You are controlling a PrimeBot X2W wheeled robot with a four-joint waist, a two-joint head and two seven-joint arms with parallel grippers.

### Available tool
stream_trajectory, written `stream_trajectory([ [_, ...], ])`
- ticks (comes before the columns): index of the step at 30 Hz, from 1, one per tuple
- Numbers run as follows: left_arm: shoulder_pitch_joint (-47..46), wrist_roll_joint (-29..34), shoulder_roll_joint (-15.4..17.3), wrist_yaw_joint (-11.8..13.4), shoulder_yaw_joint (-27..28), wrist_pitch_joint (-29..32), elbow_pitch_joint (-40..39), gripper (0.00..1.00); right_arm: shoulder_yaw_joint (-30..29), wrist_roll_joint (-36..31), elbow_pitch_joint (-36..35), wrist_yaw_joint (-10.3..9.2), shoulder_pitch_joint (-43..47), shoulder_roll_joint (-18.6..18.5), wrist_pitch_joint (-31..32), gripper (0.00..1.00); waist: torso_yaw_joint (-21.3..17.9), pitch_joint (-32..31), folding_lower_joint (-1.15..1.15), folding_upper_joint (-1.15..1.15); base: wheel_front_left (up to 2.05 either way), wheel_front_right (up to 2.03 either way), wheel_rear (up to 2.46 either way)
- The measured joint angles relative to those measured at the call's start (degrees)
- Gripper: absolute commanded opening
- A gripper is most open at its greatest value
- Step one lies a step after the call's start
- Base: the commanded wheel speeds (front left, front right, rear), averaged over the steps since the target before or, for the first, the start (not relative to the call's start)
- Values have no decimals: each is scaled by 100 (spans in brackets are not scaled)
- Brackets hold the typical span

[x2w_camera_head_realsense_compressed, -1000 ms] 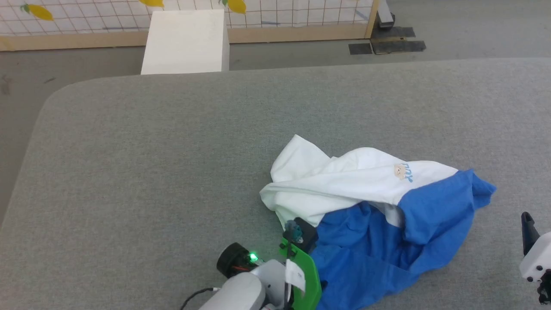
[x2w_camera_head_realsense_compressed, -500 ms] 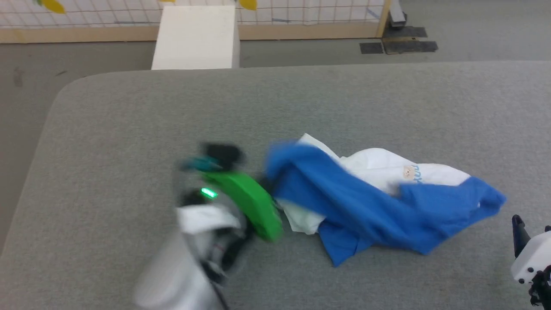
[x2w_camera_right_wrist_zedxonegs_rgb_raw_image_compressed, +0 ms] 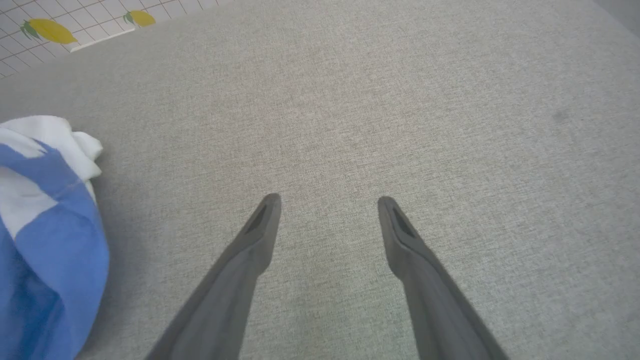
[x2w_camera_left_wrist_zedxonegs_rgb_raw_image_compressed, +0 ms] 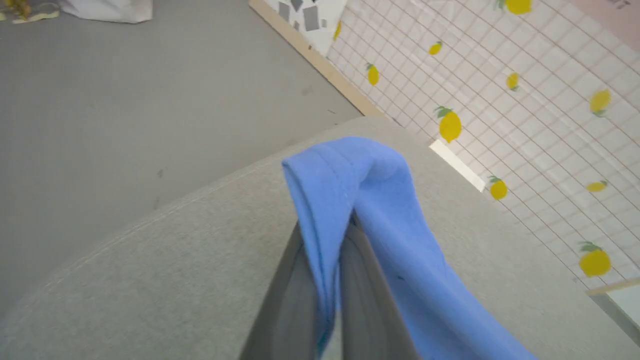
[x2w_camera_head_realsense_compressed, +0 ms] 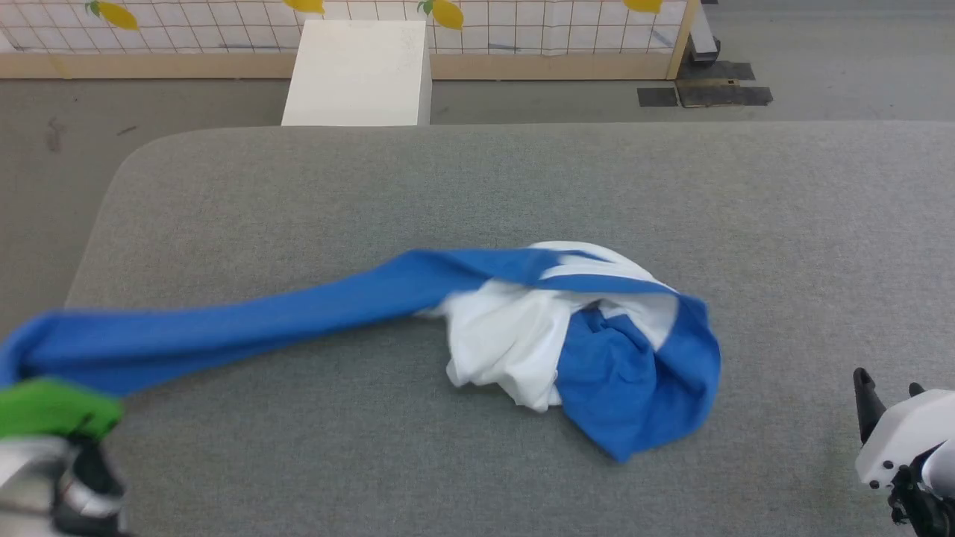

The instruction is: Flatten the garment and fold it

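Far leftward now, blue sleeve [x2w_camera_head_realsense_compressed: 224,321] of garment [x2w_camera_head_realsense_compressed: 515,343], pinched between left fingers [x2w_camera_left_wrist_zedxonegs_rgb_raw_image_compressed: 292,300] (right fingers [x2w_camera_right_wrist_zedxonegs_rgb_raw_image_compressed: 250,250] spread).

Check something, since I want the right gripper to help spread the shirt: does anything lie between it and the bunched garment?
Nothing visible does. Bare grey table separates the open right gripper from the garment, whose heap lies to its left in the right wrist view.
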Motion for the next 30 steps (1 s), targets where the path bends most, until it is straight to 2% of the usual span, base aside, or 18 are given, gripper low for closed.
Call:
stream_trajectory([
  [2, 162, -190, -64, 70, 344, -271, 177, 0, 24, 0, 21, 0, 1, 0, -13, 100, 0, 12, 0, 0, 0, 0, 0],
  [5, 297, -324, -200, -1, 390, -274, 368, 0, 59, 0, 70, 0, 1, 0, -49, 100, 19, 11, 0, 0, 0, 0, 0],
  [6, 293, -410, -296, -65, 389, -269, 381, 9, 75, 1, 87, 0, 1, 0, -55, 100, 34, 12, 0, 0, 0, 0, 0],
  [7, 288, -486, -370, -152, 360, -283, 378, 75, 101, 5, 105, 0, 1, 0, -56, 100, 49, 12, 0, 0, 0, 0, 0],
  [8, 287, -489, -401, -271, 289, -339, 348, 100, 126, 11, 120, 0, 1, -2, -56, 100, 60, 11, 0, 0, 0, 0, 0],
  [10, 253, -389, -388, -590, 130, -655, 179, 100, 212, 11, 125, 0, -1, 0, -69, 100, 78, 4, 0, 0, 0, 0, 0],
  [14, 74, 571, -218, -1198, -522, -1138, -541, 100, 409, 52, 23, 0, -4, -1, -127, 100, 142, 2, 0, 0, 0, 0, 0],
  [15, 46, 734, -224, -1280, -655, -1168, -667, 100, 463, 58, -8, 0, -10, -1, -132, 100, 150, 8, 0, 0, 0, 0, 0],
  [21, 178, 1873, -664, -1561, -1257, -1195, -1031, 100, 1131, 178, -272, 0, -24, -1, 5, 100, 180, 61, 0, 0, 0, 0, 0],
  [24, 416, 2084, -825, -1741, -1374, -1195, -942, 100, 1519, 175, -363, 1, -49, 3, 199, 100, 158, 95, 0, 0, 0, 0, 0],
  [30, 531, 2241, -1015, -1858, -1213, -1195, -902, 100, 2042, 172, -209, 0, -264, -110, 564, 100, 152, 215, 0, 0, 0, 0, 0],
])
